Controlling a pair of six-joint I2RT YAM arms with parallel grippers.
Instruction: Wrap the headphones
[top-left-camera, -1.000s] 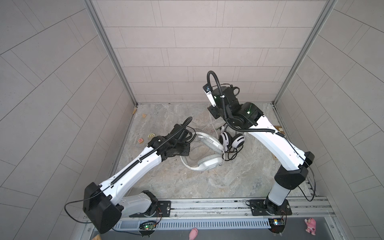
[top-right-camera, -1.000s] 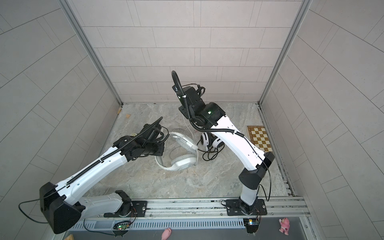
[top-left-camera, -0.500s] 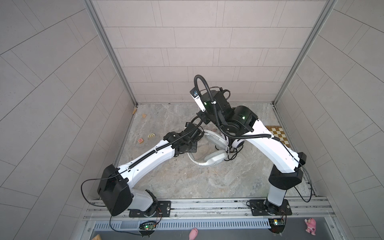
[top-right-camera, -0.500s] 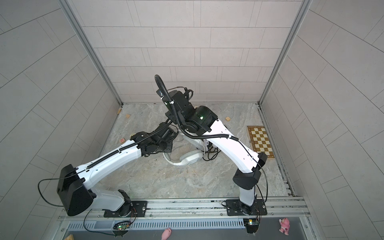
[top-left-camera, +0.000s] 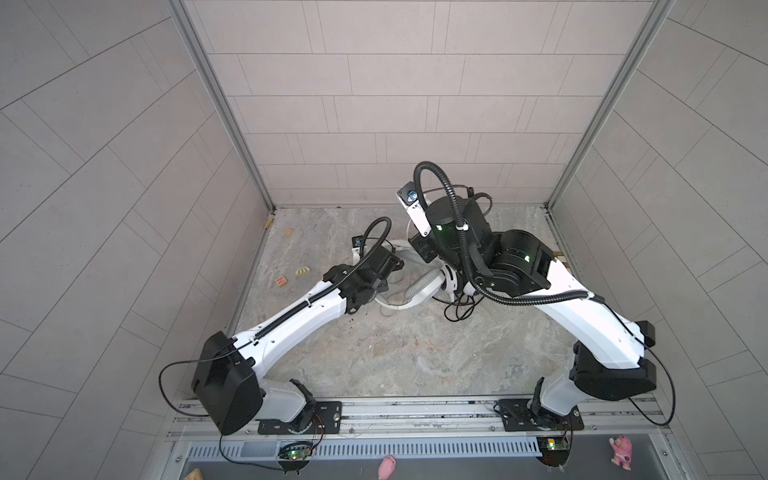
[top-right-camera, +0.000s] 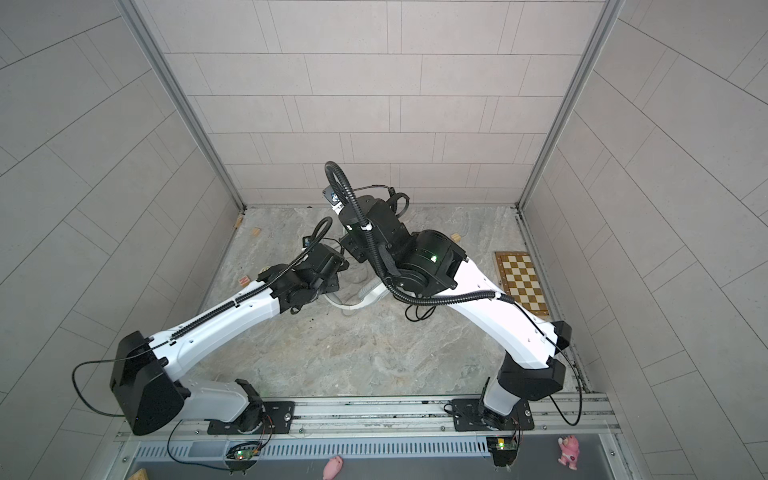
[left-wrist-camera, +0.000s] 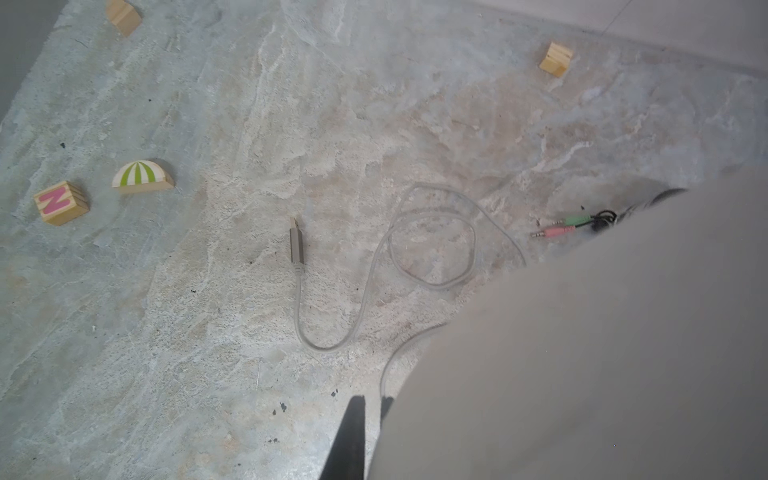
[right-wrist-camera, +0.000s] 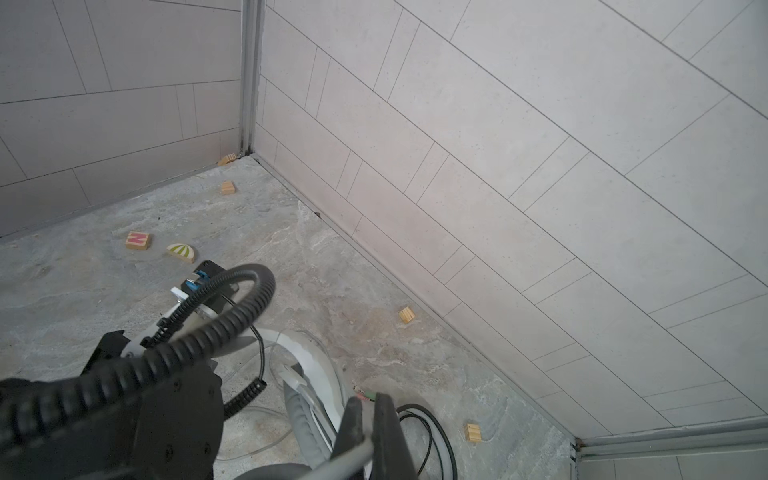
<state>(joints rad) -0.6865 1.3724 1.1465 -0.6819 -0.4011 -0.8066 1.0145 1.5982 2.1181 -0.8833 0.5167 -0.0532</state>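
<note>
At centre of the table (top-left-camera: 395, 357), between my arms: white headset (top-left-camera: 417, 286) up against left gripper (left-wrist-camera: 371, 405), jaws all but closed, seemingly pinching its band; black-and-white headset (top-left-camera: 451, 286) just beside it, under my right wrist. Right gripper (right-wrist-camera: 370, 401) clamped tight, grey cable (left-wrist-camera: 432, 249) strand running out of it. Looks like the winding step: left holds the frame steady, right leads cable round the band with light tension, feeding out the slack loop, staying clear of the black cable (top-left-camera: 457, 313)
</note>
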